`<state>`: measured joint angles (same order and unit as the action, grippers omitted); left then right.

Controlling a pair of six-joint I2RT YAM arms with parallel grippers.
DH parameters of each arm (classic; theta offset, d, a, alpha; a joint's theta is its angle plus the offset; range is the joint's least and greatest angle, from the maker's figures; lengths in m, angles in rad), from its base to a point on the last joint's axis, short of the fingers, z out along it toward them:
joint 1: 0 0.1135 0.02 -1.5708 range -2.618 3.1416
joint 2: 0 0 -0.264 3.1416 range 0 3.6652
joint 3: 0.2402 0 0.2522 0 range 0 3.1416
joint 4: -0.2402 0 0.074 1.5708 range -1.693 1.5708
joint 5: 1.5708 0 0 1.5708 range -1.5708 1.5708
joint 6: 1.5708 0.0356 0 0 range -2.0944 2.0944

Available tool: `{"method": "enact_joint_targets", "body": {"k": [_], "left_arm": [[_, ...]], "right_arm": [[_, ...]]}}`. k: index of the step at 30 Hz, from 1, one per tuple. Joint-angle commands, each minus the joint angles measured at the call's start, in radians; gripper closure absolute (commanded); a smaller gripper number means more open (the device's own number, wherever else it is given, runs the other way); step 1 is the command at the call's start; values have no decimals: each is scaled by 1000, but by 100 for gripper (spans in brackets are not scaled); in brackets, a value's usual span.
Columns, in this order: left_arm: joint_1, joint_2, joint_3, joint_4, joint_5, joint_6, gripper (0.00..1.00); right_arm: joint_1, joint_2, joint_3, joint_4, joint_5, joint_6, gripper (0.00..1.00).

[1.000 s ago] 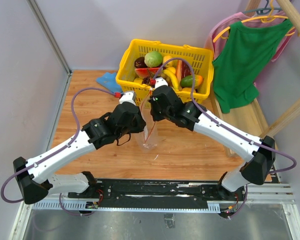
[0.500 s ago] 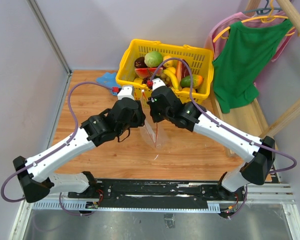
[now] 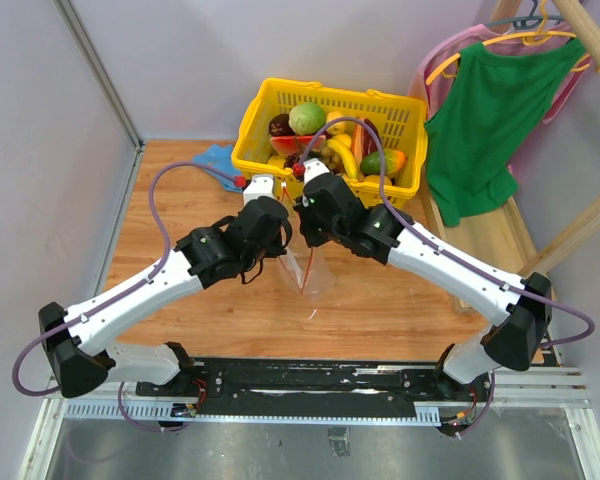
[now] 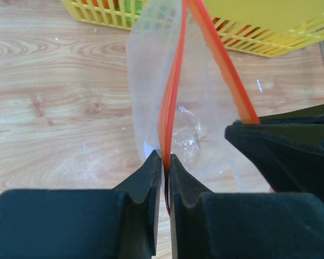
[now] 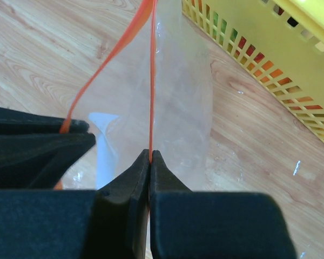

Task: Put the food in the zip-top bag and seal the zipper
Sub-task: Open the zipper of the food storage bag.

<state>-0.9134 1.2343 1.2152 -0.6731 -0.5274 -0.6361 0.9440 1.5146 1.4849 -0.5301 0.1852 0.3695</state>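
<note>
The clear zip-top bag (image 3: 310, 275) hangs between my two grippers just in front of the yellow basket. My left gripper (image 4: 166, 162) is shut on one side of its orange-red zipper (image 4: 170, 102). My right gripper (image 5: 150, 156) is shut on the other zipper strip (image 5: 152, 81). The mouth is held slightly apart and the bag (image 4: 151, 81) looks empty; it also shows in the right wrist view (image 5: 178, 108). The food lies in the basket: a green fruit (image 3: 306, 117), a yellow banana (image 3: 342, 155) and others. The tan-brown ball cluster is not clearly visible.
The yellow basket (image 3: 400, 115) stands at the back centre, close behind the bag. A blue cloth (image 3: 212, 157) lies left of it. A green shirt (image 3: 490, 120) hangs on a rack at the right. A wall borders the table's left side.
Both grippers have barely moved, and the left arm has shifted slightly. The bag's mouth has spread slightly.
</note>
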Motion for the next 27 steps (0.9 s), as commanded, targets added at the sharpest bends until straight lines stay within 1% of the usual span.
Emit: {"method": "enact_joint_targets", "body": {"k": [1, 6, 12, 15, 17, 20, 23, 27], "left_arm": [[-8, -27, 44, -74, -55, -5, 91], [-8, -26, 79, -193, -59, -9, 99], [-8, -13, 110, -340, -71, -18, 99], [-8, 3, 148, -415, -85, -17, 99], [-8, 13, 180, -460, -110, -17, 100], [-8, 17, 184, -439, -91, 1, 99], [-8, 24, 146, -359, -34, 20, 100], [-8, 56, 108, -271, -15, 24, 100]], "right_arm": [[-37, -51, -41, -13, 28, -12, 99], [-107, -76, -88, -16, 10, -23, 99], [-152, -55, -128, -5, -14, -45, 99], [-159, -40, -143, 13, -5, -48, 99], [-160, -29, -156, 40, -26, -39, 99], [-161, -1, -174, 88, -98, -28, 97], [-161, 27, -176, 114, -144, -20, 94], [-161, 22, -194, 162, -189, -44, 86]]}}
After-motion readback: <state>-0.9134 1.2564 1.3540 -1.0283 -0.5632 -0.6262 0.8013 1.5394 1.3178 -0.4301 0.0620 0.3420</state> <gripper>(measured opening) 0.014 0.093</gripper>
